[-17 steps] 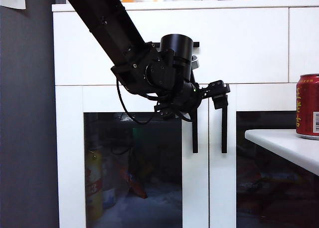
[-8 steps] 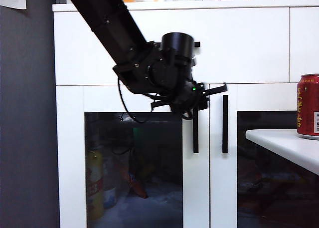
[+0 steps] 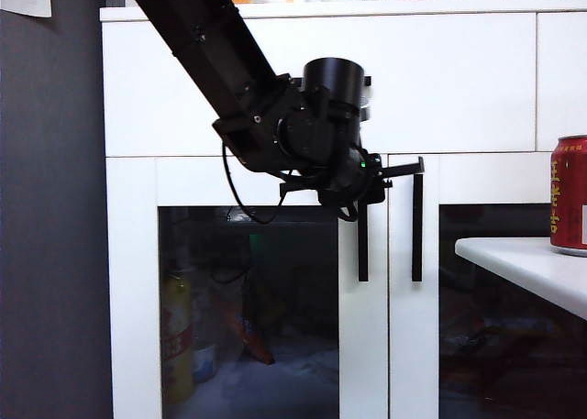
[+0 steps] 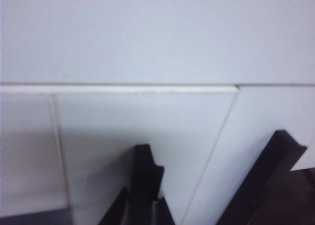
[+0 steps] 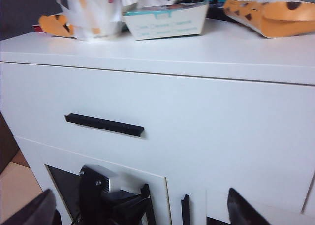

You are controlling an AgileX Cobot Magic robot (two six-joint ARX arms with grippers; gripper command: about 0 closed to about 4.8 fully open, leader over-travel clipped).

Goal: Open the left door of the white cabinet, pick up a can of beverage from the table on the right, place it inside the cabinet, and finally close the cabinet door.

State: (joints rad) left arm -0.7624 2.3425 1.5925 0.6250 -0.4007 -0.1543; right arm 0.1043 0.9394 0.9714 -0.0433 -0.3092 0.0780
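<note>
The white cabinet fills the exterior view. Its left door lies flush with the frame. My left gripper is at the top of that door's vertical black handle. In the left wrist view, the left gripper is shut on the handle. The red can of beverage stands on the table at the right edge. My right gripper hangs back from the cabinet front, open and with nothing between its fingertips. It does not show in the exterior view.
The right door's handle runs close beside the held one. A drawer with a horizontal black handle sits above the doors. A box and an orange bag lie on the cabinet top. A yellow bottle shows behind the glass.
My left gripper was open a second ago, one finger hanging by the right door's handle. It has since turned and shut on the left door's handle. The door stays flush.
</note>
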